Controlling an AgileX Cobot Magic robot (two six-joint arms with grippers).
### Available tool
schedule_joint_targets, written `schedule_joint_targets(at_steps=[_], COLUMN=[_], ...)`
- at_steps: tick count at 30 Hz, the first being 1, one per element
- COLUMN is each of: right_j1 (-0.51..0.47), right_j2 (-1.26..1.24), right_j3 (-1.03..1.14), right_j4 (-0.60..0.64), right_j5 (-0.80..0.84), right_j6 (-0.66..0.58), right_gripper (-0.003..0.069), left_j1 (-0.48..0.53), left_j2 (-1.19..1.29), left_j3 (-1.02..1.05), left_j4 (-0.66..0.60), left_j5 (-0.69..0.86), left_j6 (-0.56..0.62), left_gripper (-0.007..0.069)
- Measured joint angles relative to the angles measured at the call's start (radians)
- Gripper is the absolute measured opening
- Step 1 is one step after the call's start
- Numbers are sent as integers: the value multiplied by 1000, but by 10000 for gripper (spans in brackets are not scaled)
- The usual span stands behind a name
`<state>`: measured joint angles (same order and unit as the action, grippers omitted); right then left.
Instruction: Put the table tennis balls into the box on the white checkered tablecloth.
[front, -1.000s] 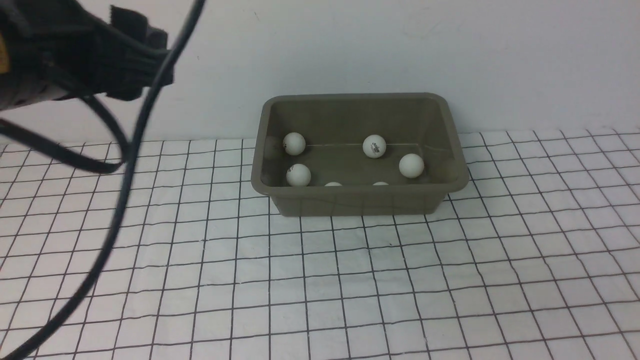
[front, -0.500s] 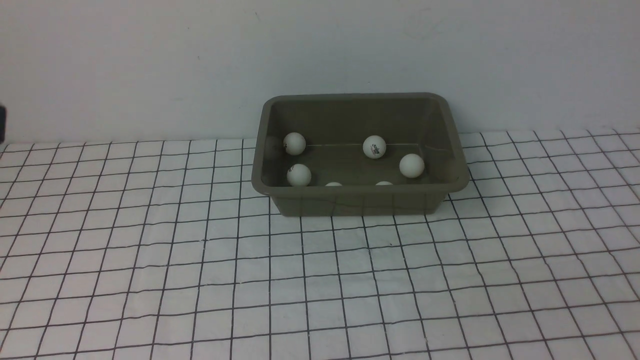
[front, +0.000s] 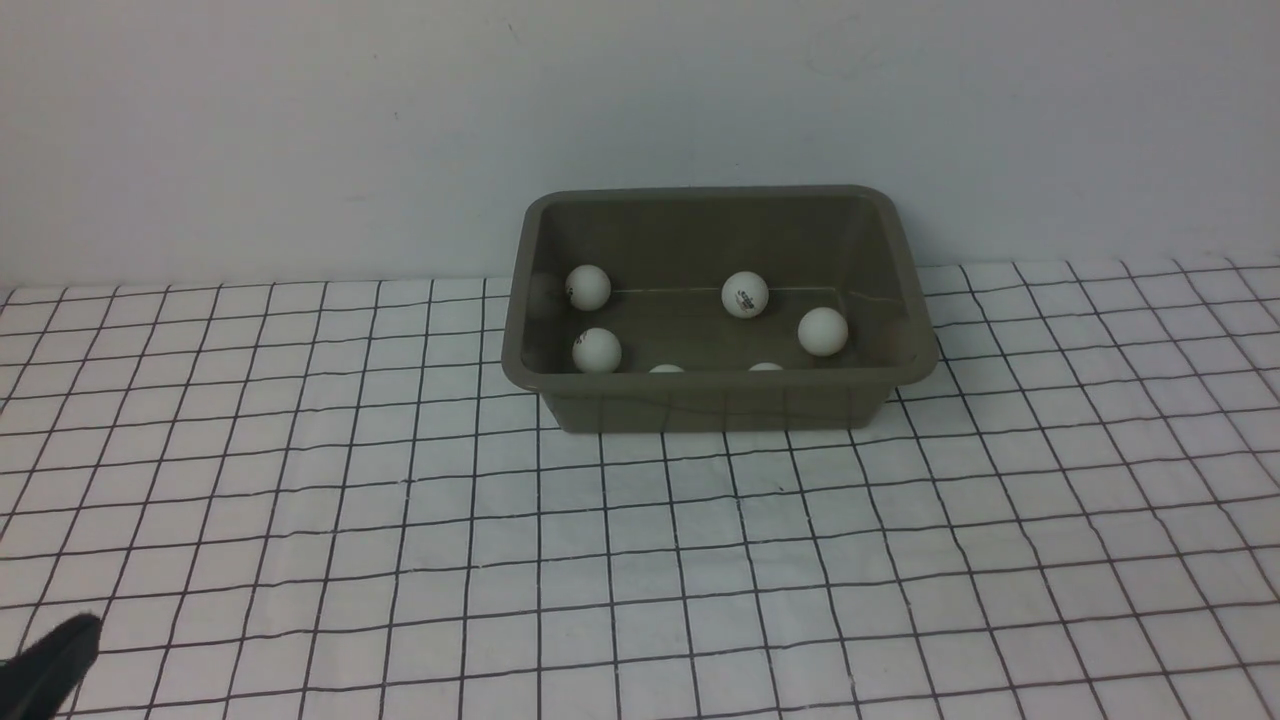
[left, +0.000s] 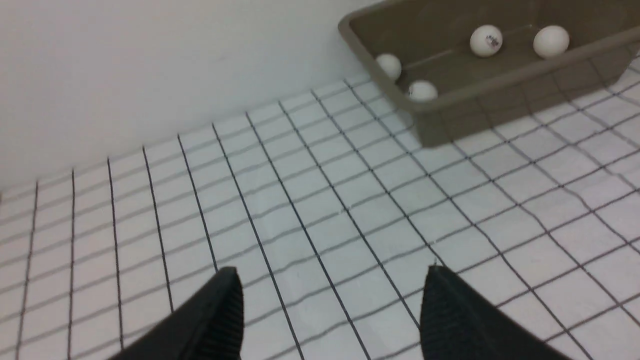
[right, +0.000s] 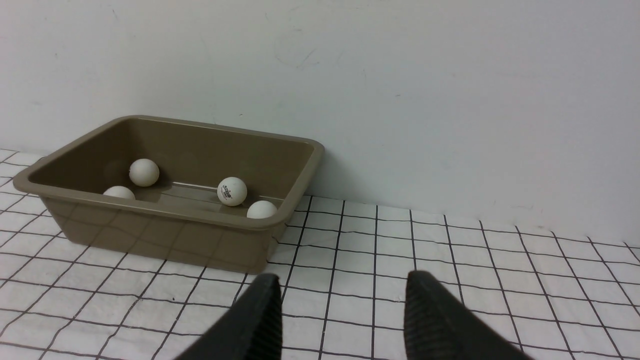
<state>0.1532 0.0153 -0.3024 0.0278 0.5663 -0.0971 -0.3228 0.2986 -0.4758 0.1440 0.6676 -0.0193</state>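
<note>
Front view: the cloth (front: 640, 560), white with a grid of thin black lines, covers the whole table up to the pale wall (front: 300, 130). The box (front: 715, 405) sits on the cloth at the far side, close to the wall, a little right of centre. A dark tip that I take for part of the left arm (front: 50, 665) pokes in at the near left corner, well apart from the box. In the left wrist view the left gripper (left: 330, 280) hangs over bare cloth, jaws apart with nothing between them. In the right wrist view the right gripper (right: 342, 285) sits near the box's right end, jaws also apart and empty. All six balls (front: 745, 295) lie inside the box: two along the back, one towards the right, one at the left, and two just peeking over the near rim
</note>
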Motion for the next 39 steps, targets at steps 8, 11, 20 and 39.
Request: schedule_joint_targets(at_steps=[8,11,20,39], right_j1=[0,0,0,0], right_j2=[0,0,0,0], right_j3=[0,0,0,0], right_j4=[0,0,1,1], right_j5=[0,0,0,0], right_j6=[0,0,0,0], right_gripper=[316,316,316,316], left_j1=[170,245,375,380], left_j2=[-167,-203,-299,-310], left_j3=[174,207,345,490], left_j4=[-64,-69,-99,-144], left_j5=[-46,-66,-147,-226], left_j6=[-4,-4,-3,19], left_gripper=[429,429,429,429])
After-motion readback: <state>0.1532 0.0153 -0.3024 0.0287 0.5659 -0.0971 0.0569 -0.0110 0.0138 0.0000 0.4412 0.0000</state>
